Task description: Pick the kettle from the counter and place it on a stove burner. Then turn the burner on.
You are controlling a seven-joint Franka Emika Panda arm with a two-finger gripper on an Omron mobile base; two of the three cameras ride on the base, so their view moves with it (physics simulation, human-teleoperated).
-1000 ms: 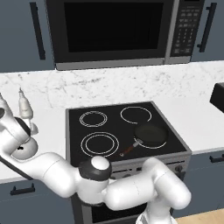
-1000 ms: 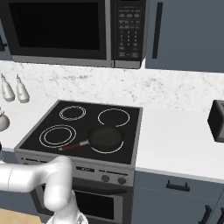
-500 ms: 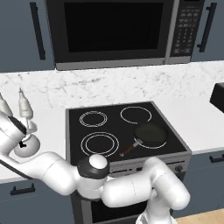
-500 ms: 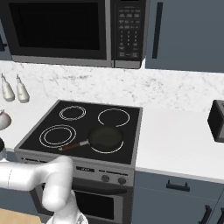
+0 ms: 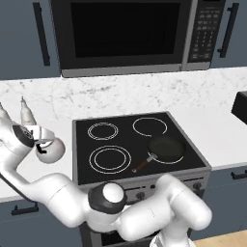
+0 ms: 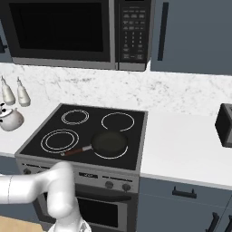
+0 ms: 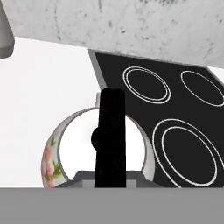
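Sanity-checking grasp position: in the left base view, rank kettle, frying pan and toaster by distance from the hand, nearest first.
1. kettle, at the hand on the left counter.
2. frying pan, on the stove's front right burner.
3. toaster, far right counter edge.

Both base views look forward and down from behind the arm, left and right, sharing the stove (image 5: 137, 144) (image 6: 86, 133) at 12 o'clock. The hand view hangs close above the kettle (image 7: 98, 151).

Even, bright, flat light with hardly any shadows or glare; edges look sharp but slightly jagged, and the white surface (image 7: 48, 83) looks washed out up close
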